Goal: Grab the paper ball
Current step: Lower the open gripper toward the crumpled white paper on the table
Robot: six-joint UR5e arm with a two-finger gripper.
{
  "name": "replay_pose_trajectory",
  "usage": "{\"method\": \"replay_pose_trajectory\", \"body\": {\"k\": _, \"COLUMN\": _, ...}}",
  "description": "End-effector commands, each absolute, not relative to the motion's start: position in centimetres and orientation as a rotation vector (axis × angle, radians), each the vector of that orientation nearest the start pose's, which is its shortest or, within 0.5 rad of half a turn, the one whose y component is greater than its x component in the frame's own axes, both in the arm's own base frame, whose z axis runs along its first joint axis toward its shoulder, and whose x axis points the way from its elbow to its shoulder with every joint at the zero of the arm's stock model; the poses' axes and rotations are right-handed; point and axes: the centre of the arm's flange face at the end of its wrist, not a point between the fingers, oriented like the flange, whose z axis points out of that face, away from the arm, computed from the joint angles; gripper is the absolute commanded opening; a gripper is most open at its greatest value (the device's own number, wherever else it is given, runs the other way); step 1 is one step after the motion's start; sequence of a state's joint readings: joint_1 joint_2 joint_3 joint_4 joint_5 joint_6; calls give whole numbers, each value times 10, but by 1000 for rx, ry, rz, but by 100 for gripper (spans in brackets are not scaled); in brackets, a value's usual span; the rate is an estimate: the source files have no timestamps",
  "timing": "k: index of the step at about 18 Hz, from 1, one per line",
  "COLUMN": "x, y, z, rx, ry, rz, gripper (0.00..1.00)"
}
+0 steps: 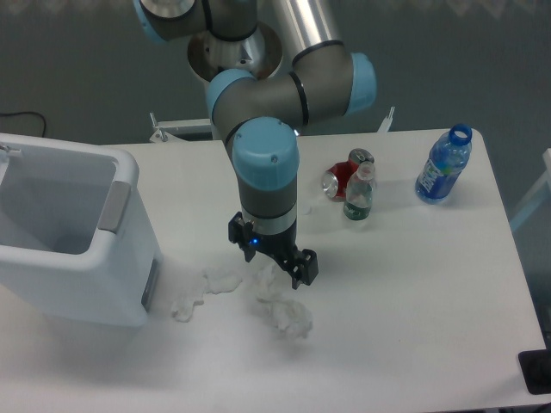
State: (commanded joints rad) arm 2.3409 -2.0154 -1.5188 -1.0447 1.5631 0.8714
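On the white table (413,284), seen from the fixed camera, the loosely crumpled, lumpy white paper ball (282,306) lies near the front middle, stretching from under the arm's tool down toward the front edge. The black two-finger gripper (274,261) of the grey arm with light-blue joint caps hangs just above the ball's upper end, one dark finger (306,267) showing at the right; whether the fingers are apart or together cannot be told from this angle, and nothing is visibly held between them. To the left of the ball, two smaller, flatter white crumpled scraps rest on the table: one (221,280) just beside the gripper, the other (185,306) nearer the white plastic bin (120,258) that stands at the left edge. Behind the arm to the right, a red metal can (337,181) lies on its side, touching or just beside a small clear bottle (359,194) standing upright. Well apart at the far right stands a blue plastic bottle (443,166) with a blue cap.
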Motion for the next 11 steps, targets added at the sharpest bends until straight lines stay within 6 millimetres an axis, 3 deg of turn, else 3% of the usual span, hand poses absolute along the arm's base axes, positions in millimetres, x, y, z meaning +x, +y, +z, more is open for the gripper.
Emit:
{"method": "replay_pose_trajectory", "body": {"k": 6, "x": -385, "y": 582, "z": 278, "rx": -3004, "ry": 139, "rz": 195, "gripper": 100}}
{"method": "replay_pose_trajectory", "body": {"k": 11, "x": -418, "y": 568, "z": 264, "rx": -3013, "ry": 75, "rz": 194, "gripper": 97}}
